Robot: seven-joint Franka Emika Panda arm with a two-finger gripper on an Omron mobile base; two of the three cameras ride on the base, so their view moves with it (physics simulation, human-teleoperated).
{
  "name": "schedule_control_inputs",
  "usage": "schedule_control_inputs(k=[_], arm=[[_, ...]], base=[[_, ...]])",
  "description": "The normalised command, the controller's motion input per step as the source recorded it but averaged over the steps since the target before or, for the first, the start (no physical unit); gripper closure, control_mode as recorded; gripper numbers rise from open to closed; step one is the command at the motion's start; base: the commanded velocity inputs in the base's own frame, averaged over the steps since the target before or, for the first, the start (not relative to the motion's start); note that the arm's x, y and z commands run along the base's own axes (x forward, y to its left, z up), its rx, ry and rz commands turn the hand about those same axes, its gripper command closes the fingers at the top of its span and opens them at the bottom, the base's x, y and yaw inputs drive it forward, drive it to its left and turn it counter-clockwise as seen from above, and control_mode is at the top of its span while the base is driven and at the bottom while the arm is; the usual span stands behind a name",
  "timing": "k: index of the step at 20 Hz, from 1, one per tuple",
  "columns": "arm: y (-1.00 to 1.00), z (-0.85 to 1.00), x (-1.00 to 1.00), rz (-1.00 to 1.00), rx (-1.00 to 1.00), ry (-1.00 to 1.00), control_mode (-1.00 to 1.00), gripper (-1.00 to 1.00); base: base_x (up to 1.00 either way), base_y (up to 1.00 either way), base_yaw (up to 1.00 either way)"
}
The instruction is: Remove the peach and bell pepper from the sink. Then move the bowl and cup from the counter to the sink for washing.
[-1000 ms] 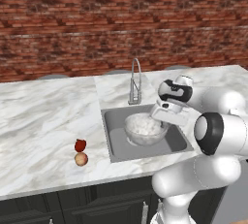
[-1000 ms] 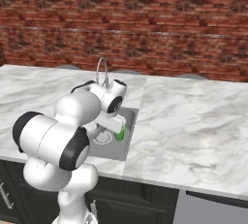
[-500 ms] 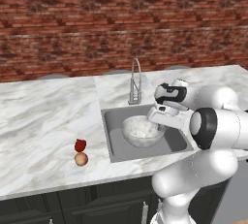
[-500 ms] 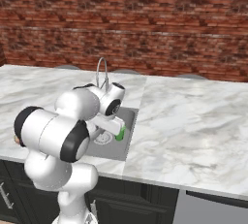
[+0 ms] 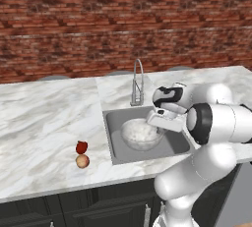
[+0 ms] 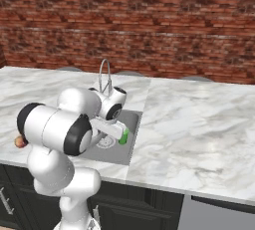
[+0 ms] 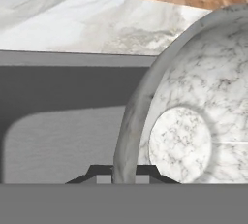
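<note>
The silvery bowl (image 5: pixel 140 133) with its mottled white inside sits in the sink (image 5: pixel 114 123), tilted a little. My gripper (image 5: pixel 153 124) reaches down from the right and is shut on the bowl's right rim. In the hand view that rim (image 7: pixel 127 121) runs straight between my fingertips, gripper (image 7: pixel 123 174). The green cup (image 6: pixel 123 136) stands in the sink just right of my hand. The peach (image 5: pixel 82 161) and the dark red bell pepper (image 5: pixel 81 147) lie one behind the other on the counter (image 5: pixel 44 127), left of the sink.
The arched chrome faucet (image 5: pixel 138 81) rises behind the sink, close to my wrist. A brick wall backs the counter. Wide bare marble (image 6: pixel 199 134) stretches to the right of the sink. Dark cabinets run below the counter's front edge.
My hand has sunk lower into the sink with the bowl in its grip. The peach and bell pepper have not moved.
</note>
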Motion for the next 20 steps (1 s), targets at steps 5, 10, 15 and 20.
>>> schedule_control_inputs(k=[5,10,15,20], arm=[[0.04,-0.14,0.2,0.0,0.0,0.0,-1.0,1.0],[0.01,-0.13,0.22,-0.01,0.0,0.0,-1.0,1.0],[0.0,-0.16,0.2,-0.01,0.0,0.0,-1.0,1.0],[0.03,-0.16,0.17,-0.03,0.0,0.0,-1.0,1.0]], base=[[0.0,0.0,0.0],[0.0,0.0,0.0],[0.0,0.0,0.0],[0.0,0.0,0.0]])
